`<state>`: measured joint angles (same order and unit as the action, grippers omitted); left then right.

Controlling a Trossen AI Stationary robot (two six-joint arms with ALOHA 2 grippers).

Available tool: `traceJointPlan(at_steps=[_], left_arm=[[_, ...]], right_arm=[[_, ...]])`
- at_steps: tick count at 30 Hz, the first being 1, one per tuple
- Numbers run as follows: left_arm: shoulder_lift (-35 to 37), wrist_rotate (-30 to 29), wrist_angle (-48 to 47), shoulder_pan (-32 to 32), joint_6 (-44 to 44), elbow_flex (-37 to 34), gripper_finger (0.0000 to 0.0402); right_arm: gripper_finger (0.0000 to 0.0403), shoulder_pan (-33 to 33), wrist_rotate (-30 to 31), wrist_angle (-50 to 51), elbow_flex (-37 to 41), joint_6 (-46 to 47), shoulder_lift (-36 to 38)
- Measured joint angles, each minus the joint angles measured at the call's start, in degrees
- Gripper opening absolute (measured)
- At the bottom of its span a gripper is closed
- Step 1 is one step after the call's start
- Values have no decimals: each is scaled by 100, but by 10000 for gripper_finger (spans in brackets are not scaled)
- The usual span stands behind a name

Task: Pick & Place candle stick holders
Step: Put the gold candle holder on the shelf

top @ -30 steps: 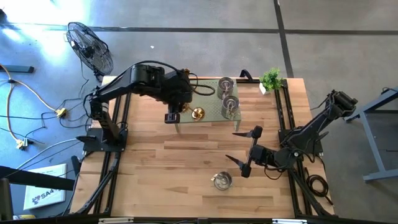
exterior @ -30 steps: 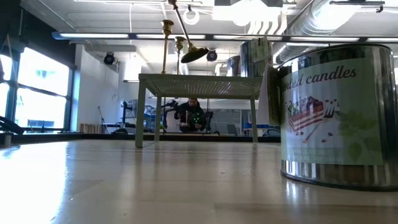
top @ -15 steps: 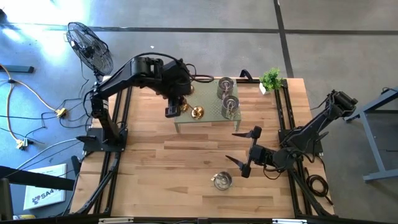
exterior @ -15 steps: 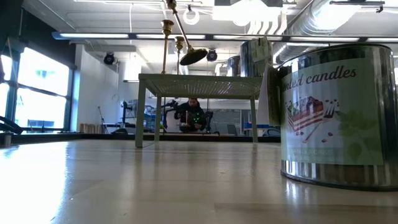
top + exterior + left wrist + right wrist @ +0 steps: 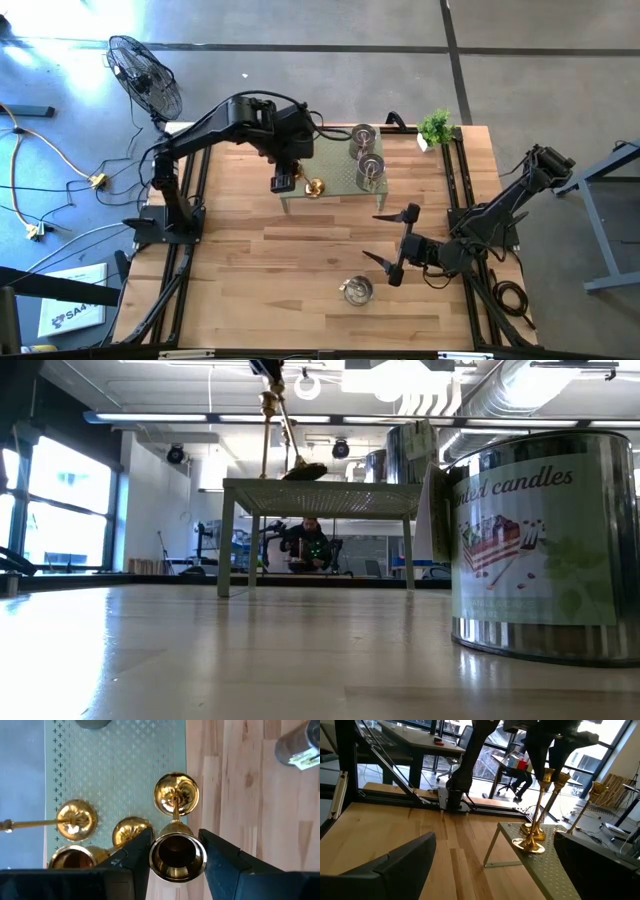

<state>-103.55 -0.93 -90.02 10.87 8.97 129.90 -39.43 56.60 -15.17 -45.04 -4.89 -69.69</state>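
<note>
Lowered since a second ago: gold holder (image 5: 176, 840) clamped in left gripper (image 5: 175, 857), base now touching green perforated stand (image 5: 336, 172). Right gripper (image 5: 393, 240) wide open, empty, above wooden table (image 5: 250, 270); fan (image 5: 145, 75) beyond.

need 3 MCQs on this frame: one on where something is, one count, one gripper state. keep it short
1. Where is the silvery tin candle holder that stands alone?
A. on the pale green stand
B. on the bare wooden table, near the right gripper
C. beside the fan

2. How many silvery holders stand on the pale green stand?
A. two
B. none
C. four

3. What is the left gripper doing?
A. open and empty
B. shut on a gold brass candlestick holder
C. holding the potted plant

Answers:
1 B: high view shows it on bare wood just below the right gripper, whose fingers are spread and empty.
2 A: two show on the stand's right end.
3 B: left wrist view shows the fingers clamping the gold brass candlestick holder.
</note>
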Motion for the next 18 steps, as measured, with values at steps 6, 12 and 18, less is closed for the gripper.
traceJointPlan(at_steps=[6, 12, 18], left_arm=[[35, 13, 47, 40, -24, -161, 141], [23, -253, -4, 37, -20, -93, 142], [20, -282, -21, 39, -24, -56, 148]], right_arm=[[400, -1, -13, -1, 0, 15, 0], [400, 1, -15, -1, 0, 11, 0], [400, 1, -15, -1, 0, -2, 0]])
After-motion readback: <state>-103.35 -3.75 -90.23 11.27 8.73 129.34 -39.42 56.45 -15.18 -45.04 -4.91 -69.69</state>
